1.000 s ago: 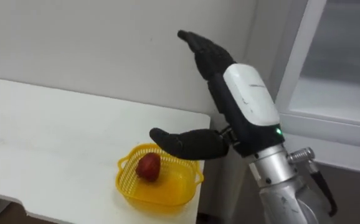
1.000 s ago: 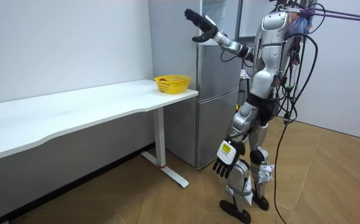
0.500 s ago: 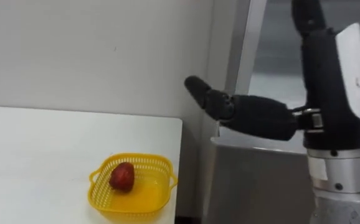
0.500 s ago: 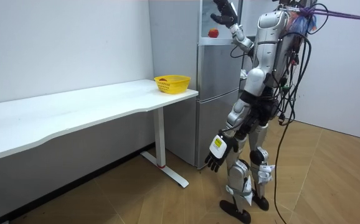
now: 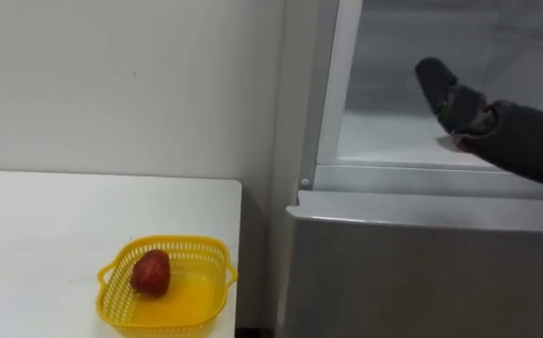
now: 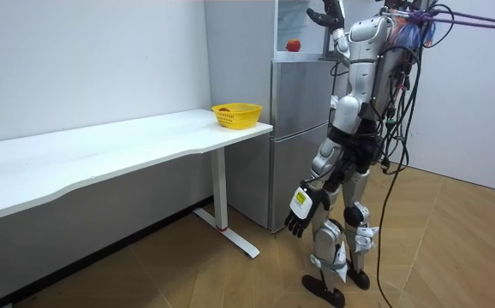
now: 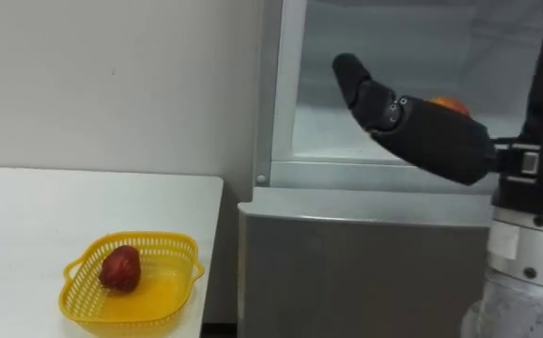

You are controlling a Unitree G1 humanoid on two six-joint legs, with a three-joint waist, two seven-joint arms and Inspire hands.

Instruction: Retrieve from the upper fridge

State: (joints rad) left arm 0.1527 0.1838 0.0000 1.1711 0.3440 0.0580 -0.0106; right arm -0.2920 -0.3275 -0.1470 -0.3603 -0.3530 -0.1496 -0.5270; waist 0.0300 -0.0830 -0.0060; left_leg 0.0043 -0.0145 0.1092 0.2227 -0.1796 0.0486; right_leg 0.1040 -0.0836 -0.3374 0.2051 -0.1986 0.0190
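An orange-red fruit (image 7: 448, 105) lies on the shelf inside the open upper fridge compartment (image 5: 394, 141), seen small as the fruit (image 6: 293, 45) in the room view. My right hand (image 7: 436, 136) is raised in front of that compartment and the fruit, thumb stretched to the left and fingers straight, holding nothing. It partly hides the fruit. My left hand (image 6: 299, 210) hangs open beside my leg. I stand facing the fridge.
A yellow basket (image 5: 201, 300) with a red fruit (image 5: 149, 272) sits at the right end of the white table (image 5: 37, 235), next to the fridge. The grey lower fridge door (image 5: 422, 272) is closed. A white wall is behind the table.
My right hand has swung from above the basket rightward and up to in front of the upper fridge compartment. The eye views have turned right towards the fridge. The left hand shifted slightly at my side.
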